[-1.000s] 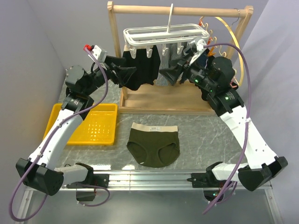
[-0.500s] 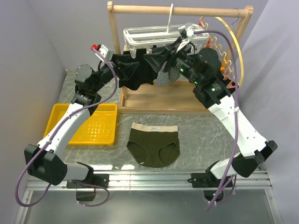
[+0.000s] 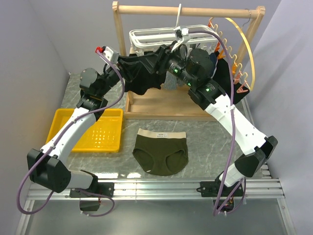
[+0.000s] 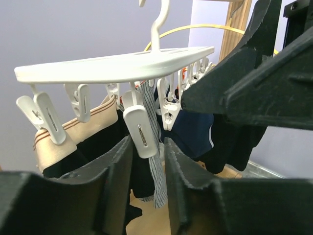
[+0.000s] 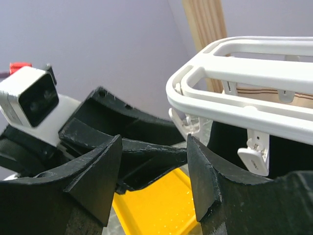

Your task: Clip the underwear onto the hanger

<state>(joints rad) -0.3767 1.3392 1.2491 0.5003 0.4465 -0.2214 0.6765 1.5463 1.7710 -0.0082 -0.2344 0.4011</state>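
Observation:
The olive-green underwear [image 3: 160, 154] with a beige waistband lies flat on the table, well below both grippers. The white grid hanger [image 3: 146, 36] hangs by its hook from the rack's top rail. My left gripper [image 3: 140, 59] is raised under the hanger's front left. In the left wrist view its jaws [image 4: 146, 152] stand narrowly apart around the lower end of a white clip [image 4: 139, 129], with a gap showing on the right side. My right gripper [image 3: 164, 54] is just beside it, open and empty [image 5: 151, 166], below the hanger's corner [image 5: 244, 63].
A wooden rack [image 3: 186, 10] carries the hanger and a wooden hoop with orange clips [image 3: 242, 49]. Black, striped [image 4: 155, 161] and navy [image 4: 193, 132] garments hang from other clips. A yellow tray [image 3: 63, 129] sits on the table's left.
Both arms moved near the hanger. The right gripper swung left across the hanging clothes to meet the left one. The left jaws narrowed around a clip.

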